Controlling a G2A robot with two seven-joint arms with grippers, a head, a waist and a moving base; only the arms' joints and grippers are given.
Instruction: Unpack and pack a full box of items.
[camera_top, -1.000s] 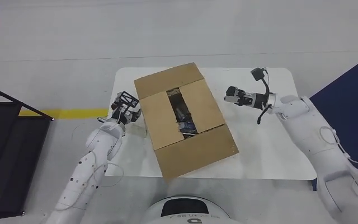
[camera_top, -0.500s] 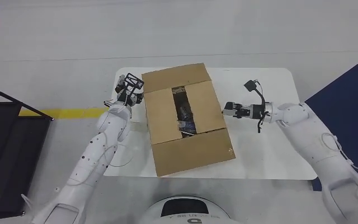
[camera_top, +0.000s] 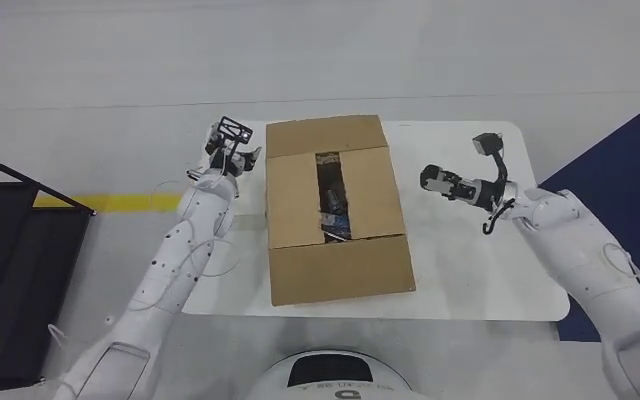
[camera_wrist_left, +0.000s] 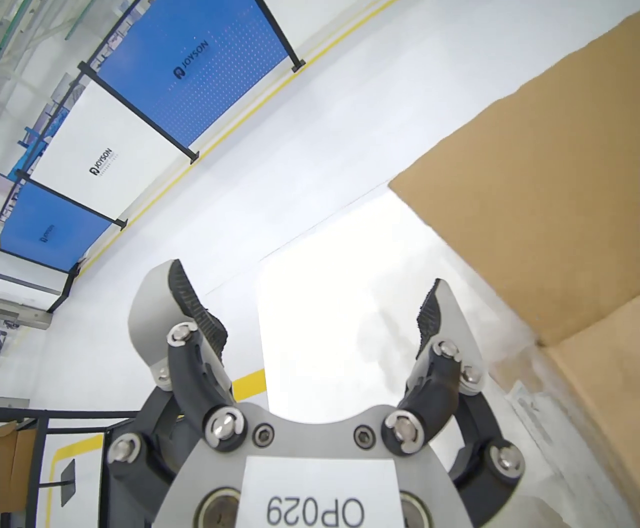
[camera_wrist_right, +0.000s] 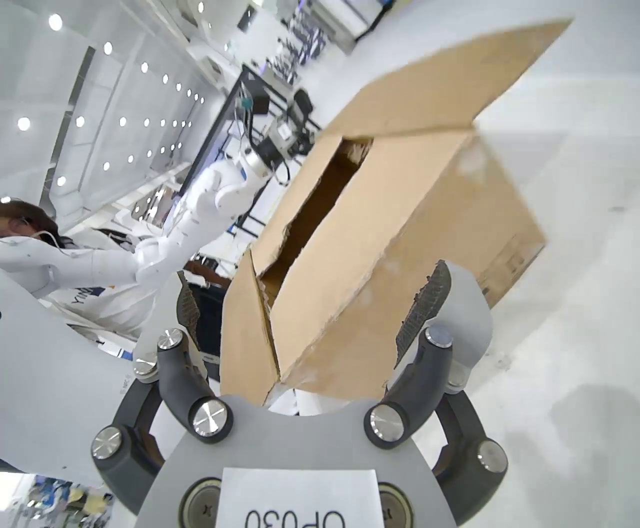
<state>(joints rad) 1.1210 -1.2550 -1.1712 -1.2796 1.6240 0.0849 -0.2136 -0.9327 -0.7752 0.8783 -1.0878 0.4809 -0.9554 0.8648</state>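
A brown cardboard box (camera_top: 338, 210) sits squarely in the middle of the white table (camera_top: 470, 270), its two top flaps parted by a narrow gap where dark items (camera_top: 331, 205) show inside. My left gripper (camera_top: 247, 158) is open beside the box's far left corner, nothing between its fingers. In the left wrist view the left gripper (camera_wrist_left: 306, 300) hovers over the bare tabletop beside the box (camera_wrist_left: 545, 200). My right gripper (camera_top: 428, 180) stands open a short way off the box's right side. The right wrist view looks past the right gripper (camera_wrist_right: 312, 295) at the box (camera_wrist_right: 400, 240).
The table's right part and its front strip are bare. A dark rack (camera_top: 25, 270) stands on the floor at the left, next to a yellow floor line (camera_top: 120, 202). Blue and white partition panels (camera_wrist_left: 150, 90) stand behind the table.
The box has turned from skewed to square with the table. My left gripper moved toward the far left corner; my right gripper pushed in against the box, then drew back to the right.
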